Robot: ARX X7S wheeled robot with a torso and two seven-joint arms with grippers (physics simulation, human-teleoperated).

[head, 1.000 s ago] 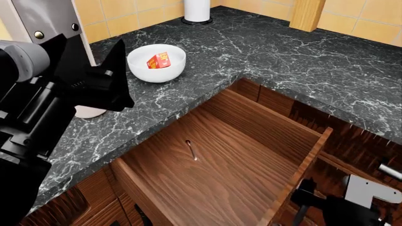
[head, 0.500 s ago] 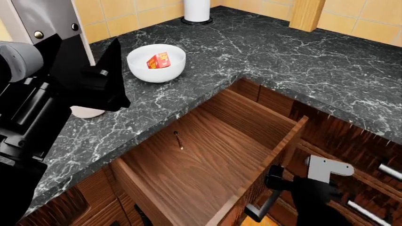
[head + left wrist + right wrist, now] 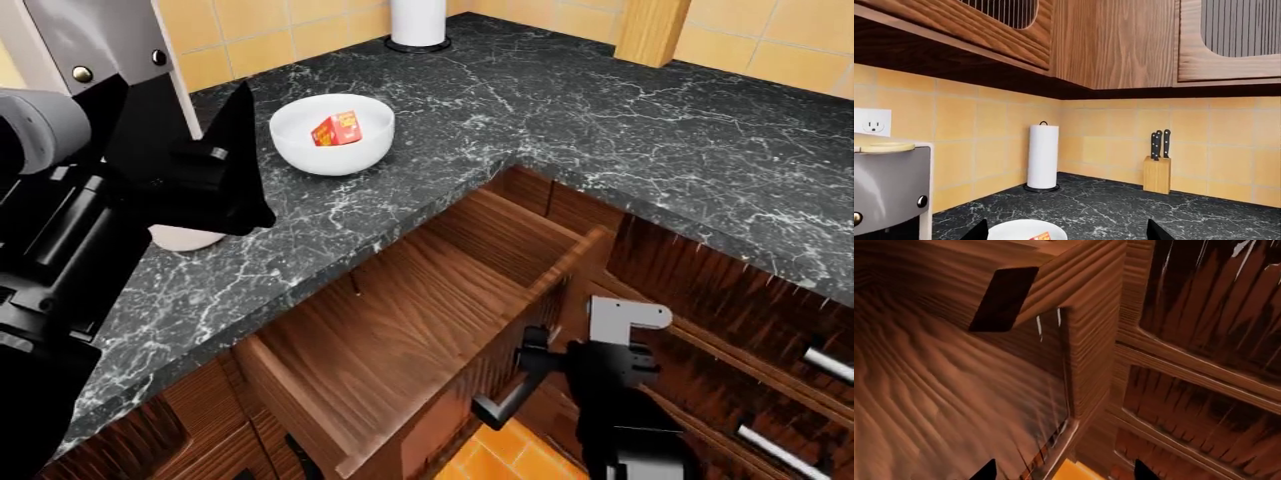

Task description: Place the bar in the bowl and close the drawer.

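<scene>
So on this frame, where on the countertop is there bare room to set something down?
The countertop is bare from the bowl across to the knife block, and along the edge above the drawer. It is crowded at the coffee machine, where the left gripper hangs beside the bowl holding the bar.

Showing matte black housings along the left arm (image 3: pixel 67 260), blocky and angular, with a rounded pale grey joint cap (image 3: pixel 40 125) capping its upper end. Ending in the left gripper (image 3: pixel 220 165), whose black fingers (image 3: pixel 238 120) are tapering to sharp triangular points. Wearing a flat light grey bracket (image 3: pixel 625 318) on the black right arm (image 3: pixel 627 420). Carrying a dark right gripper (image 3: pixel 534 362).
</scene>
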